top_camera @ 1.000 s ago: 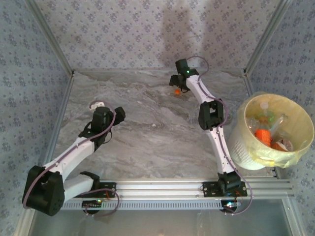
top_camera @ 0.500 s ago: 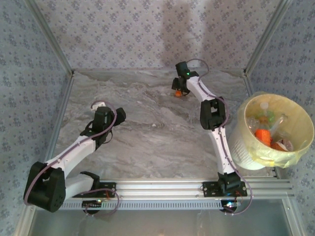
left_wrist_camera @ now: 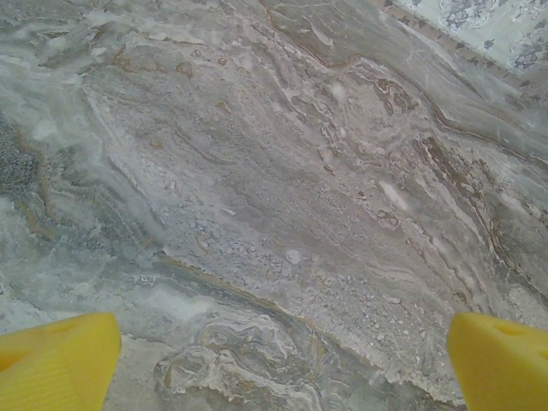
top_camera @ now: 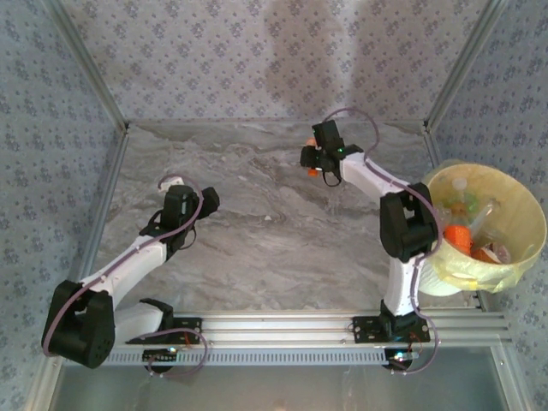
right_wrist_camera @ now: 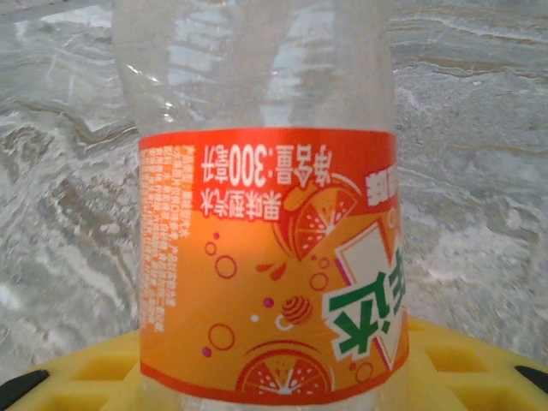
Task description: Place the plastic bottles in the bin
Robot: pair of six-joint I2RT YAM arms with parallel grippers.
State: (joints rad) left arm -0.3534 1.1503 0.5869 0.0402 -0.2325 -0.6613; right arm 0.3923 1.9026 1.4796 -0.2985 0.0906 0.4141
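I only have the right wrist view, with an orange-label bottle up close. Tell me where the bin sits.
Observer: In the top view, the bin stands at the right edge of the table, to the right of the right tool and nearer the arm bases.
Operator: Now describe the left tool.
Observer: The left tool is open above a bare stretch of the table.

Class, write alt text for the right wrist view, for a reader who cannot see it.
A clear plastic bottle with an orange, fruit-patterned label looms close up, held by the yellow right pincer at the bottom edge. A grey marbled table lies behind it.
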